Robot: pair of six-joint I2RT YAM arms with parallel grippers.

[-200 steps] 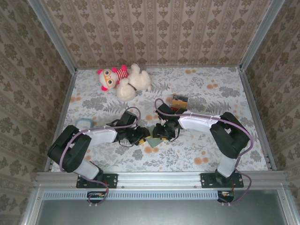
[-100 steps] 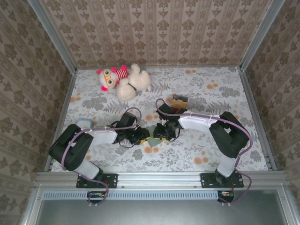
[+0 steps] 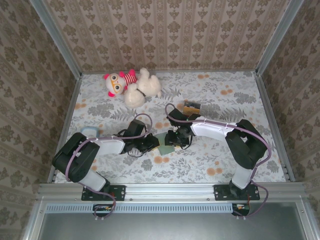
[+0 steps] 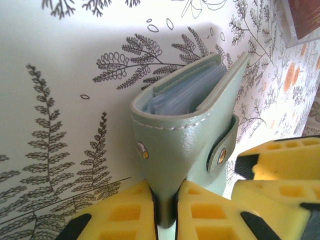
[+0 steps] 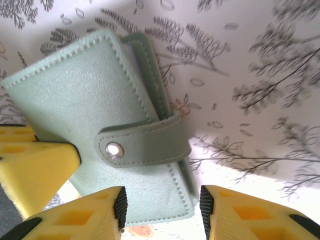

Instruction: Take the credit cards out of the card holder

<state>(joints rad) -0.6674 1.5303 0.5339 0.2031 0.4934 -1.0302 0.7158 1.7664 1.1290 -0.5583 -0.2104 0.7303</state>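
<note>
Card holder (image 4: 185, 145) sat snapped shut, strap (image 5: 145, 142) fastened; no credit cards out. Left tool (image 4: 165, 210) pinched its edge; right tool (image 5: 160, 210) gaped, straddling it.

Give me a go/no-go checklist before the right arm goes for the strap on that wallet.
1. Left gripper holding the card holder: ok, shut on its edge.
2. Right gripper ready: ok, jaws open at the holder's lower edge.
3. Strap undone: not ok, its snap is fastened.
4. Credit cards out: not ok, none lie outside the holder.
5. Cards inside: cannot tell, the pale plastic sleeves hide their contents.
</note>
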